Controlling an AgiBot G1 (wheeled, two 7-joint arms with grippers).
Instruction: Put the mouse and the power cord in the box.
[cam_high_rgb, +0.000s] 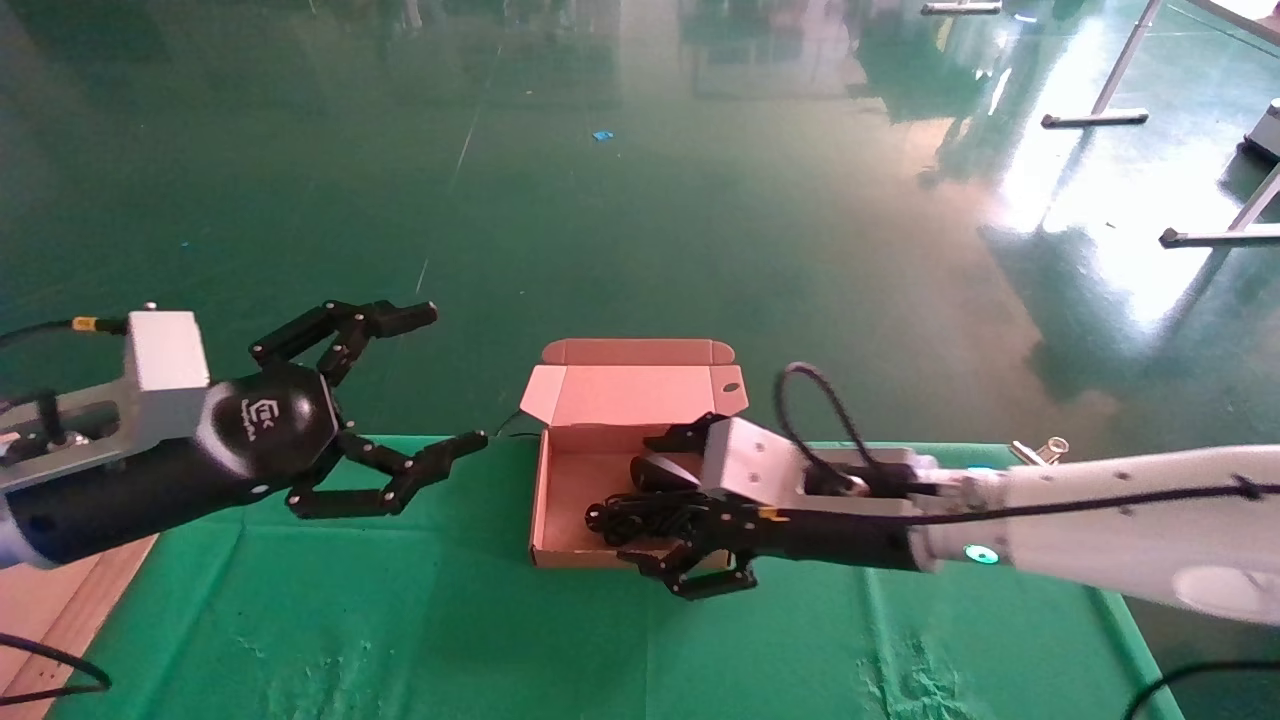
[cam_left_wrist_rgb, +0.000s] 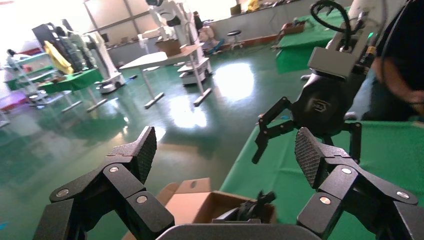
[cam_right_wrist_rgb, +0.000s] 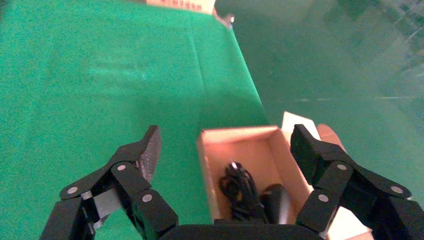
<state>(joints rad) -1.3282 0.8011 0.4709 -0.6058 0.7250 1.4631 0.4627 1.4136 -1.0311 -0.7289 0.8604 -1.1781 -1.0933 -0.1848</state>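
The box (cam_high_rgb: 556, 478) stands open at the far middle of the green cloth, its lid (cam_high_rgb: 640, 392) tilted back. Inside lie the power cord (cam_high_rgb: 640, 515), a knotted black bundle along the near wall, and the mouse (cam_high_rgb: 658, 470) just behind it. The right wrist view shows both in the box (cam_right_wrist_rgb: 235, 136): the power cord (cam_right_wrist_rgb: 240, 190) and the mouse (cam_right_wrist_rgb: 276, 200). My right gripper (cam_high_rgb: 685, 510) hovers over the box's right part, open and holding nothing, one finger over the interior and one outside the near wall. My left gripper (cam_high_rgb: 445, 378) hangs open left of the box, also holding nothing.
The green cloth (cam_high_rgb: 400, 620) covers the table, with bare wood (cam_high_rgb: 60, 610) showing at the near left corner. The table's far edge runs just behind the box. A small metal clip (cam_high_rgb: 1040, 450) sits at the far right edge. Beyond is green floor with table legs (cam_high_rgb: 1095, 118).
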